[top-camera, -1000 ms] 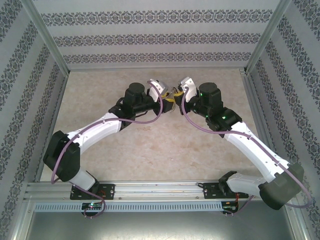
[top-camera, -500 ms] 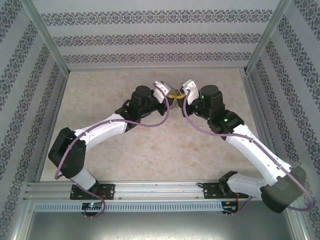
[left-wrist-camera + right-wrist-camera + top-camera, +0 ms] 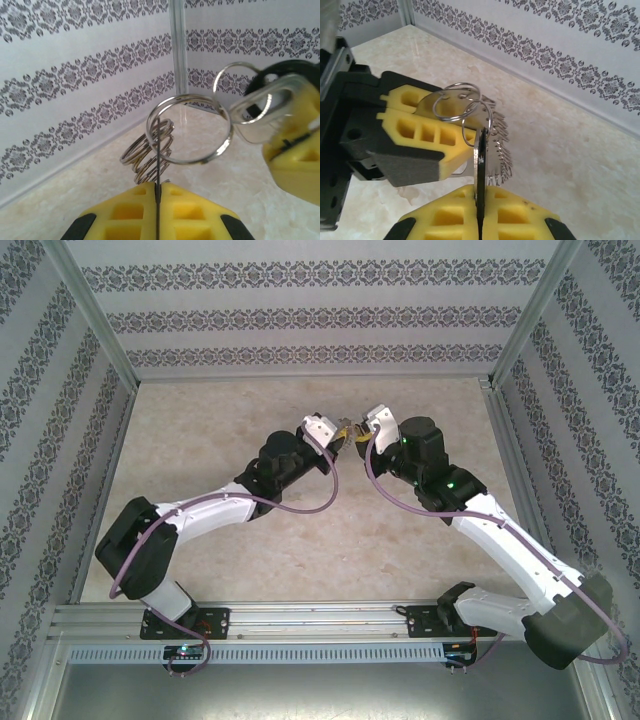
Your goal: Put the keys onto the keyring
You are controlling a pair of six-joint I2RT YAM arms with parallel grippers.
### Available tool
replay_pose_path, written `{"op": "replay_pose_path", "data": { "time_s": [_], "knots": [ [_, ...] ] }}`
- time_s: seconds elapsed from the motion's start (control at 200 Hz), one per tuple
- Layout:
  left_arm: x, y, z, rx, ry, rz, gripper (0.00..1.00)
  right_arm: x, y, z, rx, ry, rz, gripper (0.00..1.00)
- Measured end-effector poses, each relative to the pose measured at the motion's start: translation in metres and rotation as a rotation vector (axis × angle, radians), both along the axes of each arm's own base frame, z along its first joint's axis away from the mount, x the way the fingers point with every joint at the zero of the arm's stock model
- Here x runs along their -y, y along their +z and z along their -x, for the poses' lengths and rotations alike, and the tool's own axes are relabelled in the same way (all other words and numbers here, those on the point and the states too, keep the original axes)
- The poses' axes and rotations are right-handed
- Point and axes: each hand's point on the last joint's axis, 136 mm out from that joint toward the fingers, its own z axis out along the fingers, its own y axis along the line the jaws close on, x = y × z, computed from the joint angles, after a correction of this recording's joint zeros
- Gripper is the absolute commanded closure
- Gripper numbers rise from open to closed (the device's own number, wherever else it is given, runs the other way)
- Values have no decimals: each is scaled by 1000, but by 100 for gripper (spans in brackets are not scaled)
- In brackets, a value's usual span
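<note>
**Left gripper clamps onto the keyring where the arms meet**

Within the last second the left gripper [image 3: 157, 189] goes from spread to clenched. It hardly shifts its place, and in the top view the two grippers still sit nose to nose above the far middle of the table [image 3: 230, 540].

The left wrist view shows the yellow fingers pressed tight on a thin metal plate, seen edge-on. That plate runs up into the keyring [image 3: 191, 161], a cluster of silver split rings standing just above the fingertips, with a springy wire coil [image 3: 145, 155] hanging beside it.

The right gripper [image 3: 479, 192] is as it was, clenched on the key [image 3: 480, 150]. The key stands edge-on out of the pads, and the rings crowd about its upper end. One loop seems to pass through the key's head, but I cannot tell whether it is fully threaded.

For the task, this looks like the point where each arm holds one part, both lifted off the table. With the ring steadied by the fresh grip, the right arm can likely work the key along the ring. The thin plate may twist between the pads, so any push should be gentle
</note>
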Motion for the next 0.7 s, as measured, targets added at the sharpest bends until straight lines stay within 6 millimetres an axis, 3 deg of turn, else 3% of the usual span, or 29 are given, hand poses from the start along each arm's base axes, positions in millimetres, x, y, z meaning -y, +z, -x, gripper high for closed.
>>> {"op": "replay_pose_path", "data": {
  "time_s": [0.335,0.699],
  "knots": [
    [-2,16,11,71,-8,56,100,-1,3,-3,34,-9,-29,100],
    [4,26,26,130,-39,79,100,1,7,13,94,21,-105,100]
  ]
}}
